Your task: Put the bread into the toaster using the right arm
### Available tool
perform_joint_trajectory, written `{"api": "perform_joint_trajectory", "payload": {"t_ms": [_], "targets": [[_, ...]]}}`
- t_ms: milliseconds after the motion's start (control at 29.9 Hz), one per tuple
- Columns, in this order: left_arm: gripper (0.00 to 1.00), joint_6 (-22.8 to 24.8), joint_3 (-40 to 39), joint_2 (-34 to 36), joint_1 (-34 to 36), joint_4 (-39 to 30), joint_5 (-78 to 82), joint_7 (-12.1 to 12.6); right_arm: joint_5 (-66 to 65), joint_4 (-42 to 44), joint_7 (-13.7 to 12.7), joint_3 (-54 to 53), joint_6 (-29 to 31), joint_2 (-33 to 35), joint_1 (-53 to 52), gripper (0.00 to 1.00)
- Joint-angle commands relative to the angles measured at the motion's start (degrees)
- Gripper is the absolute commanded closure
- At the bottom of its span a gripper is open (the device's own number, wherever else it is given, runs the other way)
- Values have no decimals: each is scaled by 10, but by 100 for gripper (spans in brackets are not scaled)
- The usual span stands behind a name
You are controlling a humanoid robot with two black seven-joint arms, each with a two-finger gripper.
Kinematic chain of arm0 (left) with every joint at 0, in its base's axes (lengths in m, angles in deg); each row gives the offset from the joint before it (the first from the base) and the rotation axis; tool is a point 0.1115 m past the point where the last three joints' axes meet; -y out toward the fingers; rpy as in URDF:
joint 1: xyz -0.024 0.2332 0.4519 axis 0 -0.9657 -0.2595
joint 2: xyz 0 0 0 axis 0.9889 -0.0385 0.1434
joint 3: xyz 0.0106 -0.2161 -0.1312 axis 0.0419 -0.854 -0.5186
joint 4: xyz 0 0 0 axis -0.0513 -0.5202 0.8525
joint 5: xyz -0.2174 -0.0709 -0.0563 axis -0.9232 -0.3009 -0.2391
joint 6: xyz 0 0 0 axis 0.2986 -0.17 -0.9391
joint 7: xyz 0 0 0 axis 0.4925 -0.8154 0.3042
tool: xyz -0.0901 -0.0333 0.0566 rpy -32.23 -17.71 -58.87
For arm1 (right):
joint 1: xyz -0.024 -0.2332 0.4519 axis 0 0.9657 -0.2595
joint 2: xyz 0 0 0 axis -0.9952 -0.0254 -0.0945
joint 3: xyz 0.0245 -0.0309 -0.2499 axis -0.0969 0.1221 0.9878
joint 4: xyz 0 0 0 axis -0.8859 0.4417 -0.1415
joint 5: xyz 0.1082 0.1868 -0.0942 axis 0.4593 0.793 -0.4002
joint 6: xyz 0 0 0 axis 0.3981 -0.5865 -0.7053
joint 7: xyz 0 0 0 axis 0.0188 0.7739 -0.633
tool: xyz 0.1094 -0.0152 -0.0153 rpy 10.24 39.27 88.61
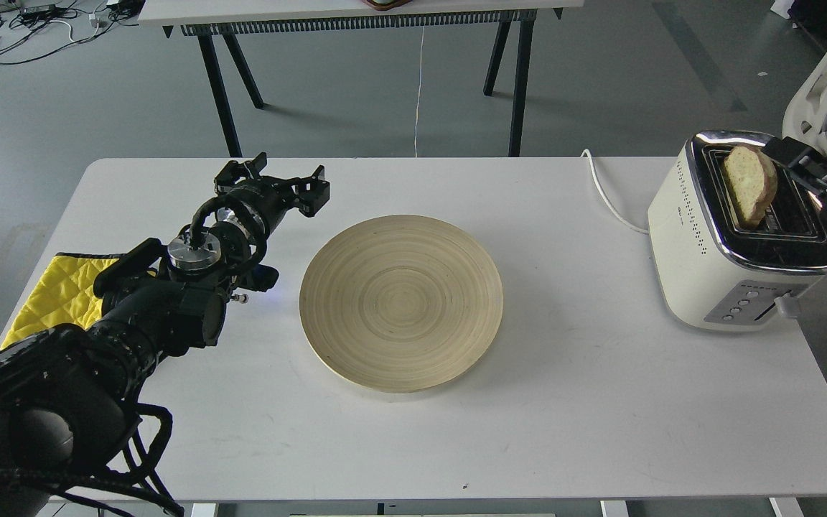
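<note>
Leaning in a slot of the toaster (715, 258), bread (749, 183) tilted, its upper part above the chrome top, lower edge down inside. Right hand (801, 161) reaching in from the right edge, fingertips just beside or touching the slice's right side; cannot tell whether gripping or parted. Toaster at the right end of the white worktop (528, 431), button panel facing near, white cord (604, 190) trailing left and far from it. Round wooden plate (400, 303) at the middle of the worktop. Left hand (281, 188) hovering left of the plate and slightly farther, fingers spread wide, holding nothing. Yellow cloth (47, 294) at the left edge, partly under the left arm.
</note>
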Motion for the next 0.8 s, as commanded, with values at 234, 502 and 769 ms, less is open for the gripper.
{"api": "perform_joint_trajectory", "payload": {"t_ms": [234, 502, 769], "targets": [[0, 0, 0, 0, 0, 0, 0, 0, 75, 1, -1, -206, 9, -3, 14, 2], [0, 0, 0, 0, 0, 0, 0, 0, 179, 46, 36, -459, 50, -116, 206, 1], [0, 0, 0, 0, 0, 0, 0, 0, 225, 198, 83, -614, 273, -242, 342, 1]]}}
